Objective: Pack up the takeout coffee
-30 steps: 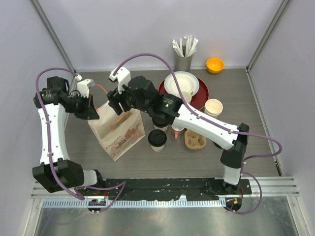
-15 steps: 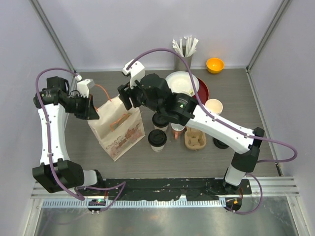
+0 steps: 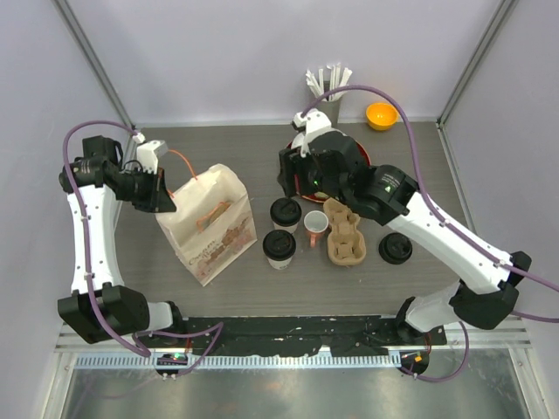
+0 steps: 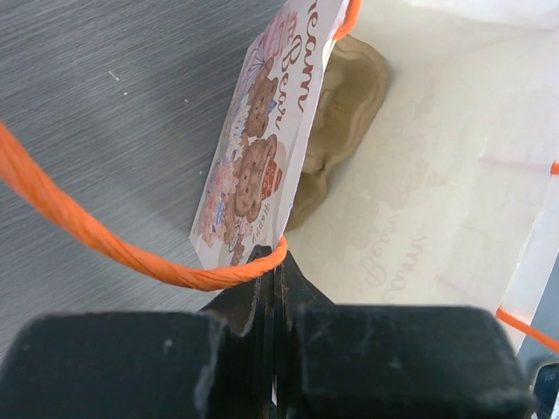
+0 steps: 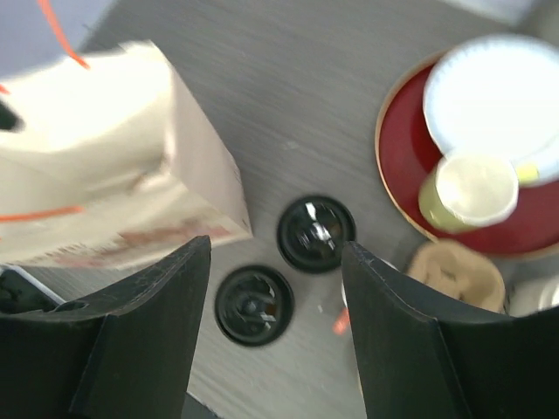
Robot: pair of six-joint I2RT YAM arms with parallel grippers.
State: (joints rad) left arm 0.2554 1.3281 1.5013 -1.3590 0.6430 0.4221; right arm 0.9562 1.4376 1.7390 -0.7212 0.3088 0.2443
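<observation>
right gripper (image 5: 275, 249) swung off paper bag (image 3: 210, 223), wide, empty | left gripper (image 4: 277, 272) clamps its rim

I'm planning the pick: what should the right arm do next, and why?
Probably lower the open right gripper onto the farther lidded cup and close: it hovers empty above that and the nearer cup, while the left gripper pinches the paper bag open.

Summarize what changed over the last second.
The right gripper swung from over the mouth of the bag back to the right. It now hangs, jaws open and empty, above the rear cup and the front cup. Nothing was visibly picked up or let go. Unchanged: the left gripper shut on the bag's rim, the bag itself, and both cups.
</observation>
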